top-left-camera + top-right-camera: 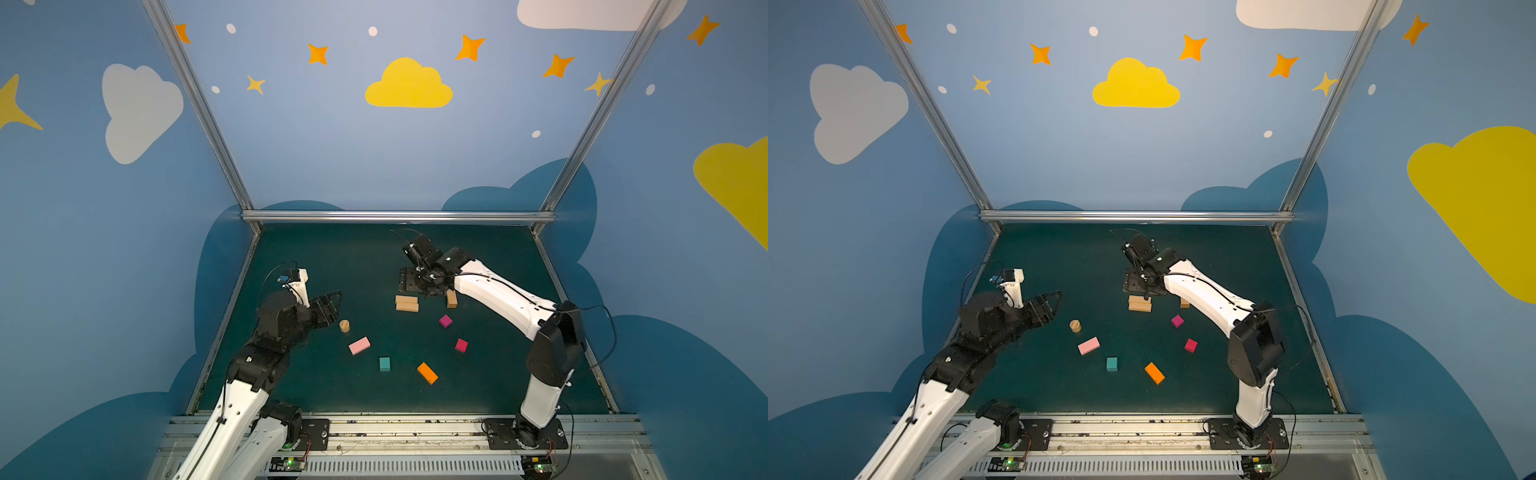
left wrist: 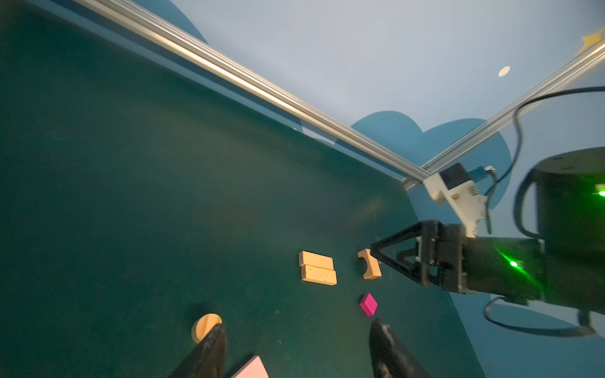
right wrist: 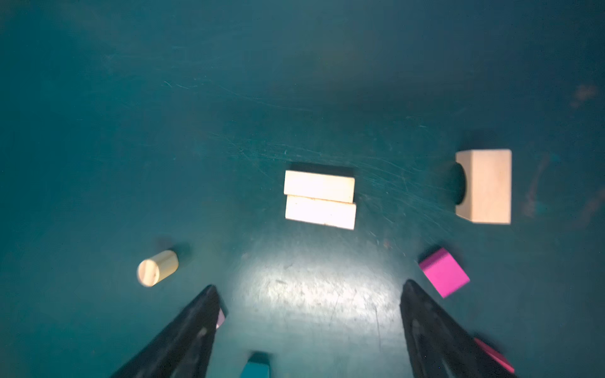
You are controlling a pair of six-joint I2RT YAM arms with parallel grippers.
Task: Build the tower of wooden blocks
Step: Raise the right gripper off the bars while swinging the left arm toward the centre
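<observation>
Tan oblongs (image 3: 320, 199) side by side, ahead of gaping right tool (image 3: 309, 285), untouched

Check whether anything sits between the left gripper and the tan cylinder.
Nothing visible does. In a top view the left gripper hangs close beside the tan cylinder, fingers apart, with only bare mat between them. The pink oblong lies beyond the cylinder, not in the way.
</observation>
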